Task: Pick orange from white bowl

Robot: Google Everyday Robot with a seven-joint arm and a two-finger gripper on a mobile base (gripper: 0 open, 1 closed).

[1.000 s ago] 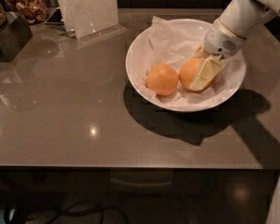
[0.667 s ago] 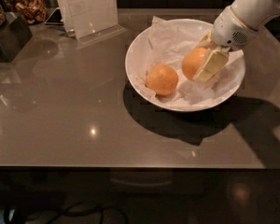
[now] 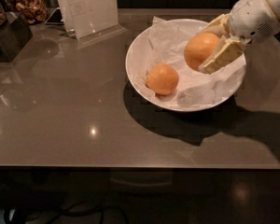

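Observation:
The white bowl (image 3: pixel 139 83), lined with crumpled white paper, stands on the grey table right of centre. My gripper (image 3: pixel 206 49) reaches in from the upper right and is shut on the orange (image 3: pixel 199 48), holding it lifted above the bowl's right half. One cream finger (image 3: pixel 221 56) crosses the orange's front right side; the other shows behind it. A smaller, deeper-orange fruit (image 3: pixel 162 79) lies on the paper in the bowl's left half.
A clear acrylic sign holder (image 3: pixel 89 10) stands at the back, left of the bowl. A dark container with snacks (image 3: pixel 9 29) sits at the far left back corner. The table's front edge (image 3: pixel 130 164) runs across the lower part of the view.
My gripper has risen up and to the right with the orange, lifting it off the paper. The smaller fruit has stayed in place.

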